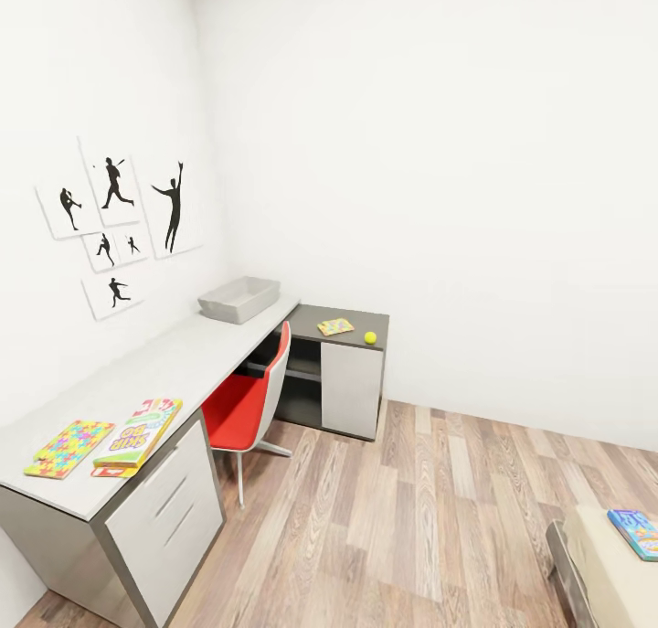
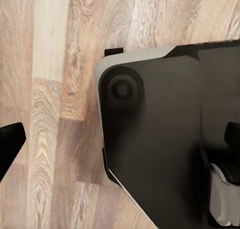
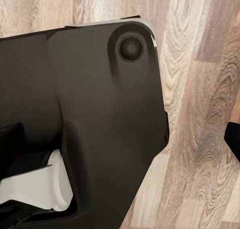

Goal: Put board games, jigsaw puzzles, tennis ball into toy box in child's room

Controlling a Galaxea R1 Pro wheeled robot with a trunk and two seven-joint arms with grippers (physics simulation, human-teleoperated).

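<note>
Grey toy box (image 1: 239,298) on table (image 1: 183,358), plank floor (image 2: 55,89)

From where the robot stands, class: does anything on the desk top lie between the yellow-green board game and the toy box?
Nothing visible does. The table top is bare between the board game and the toy box; the red chair stands beside the desk, off its top.

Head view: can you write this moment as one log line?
toy box: far desk end, looks empty | tennis ball: dark side desk | grippers: holding nothing seen
</note>
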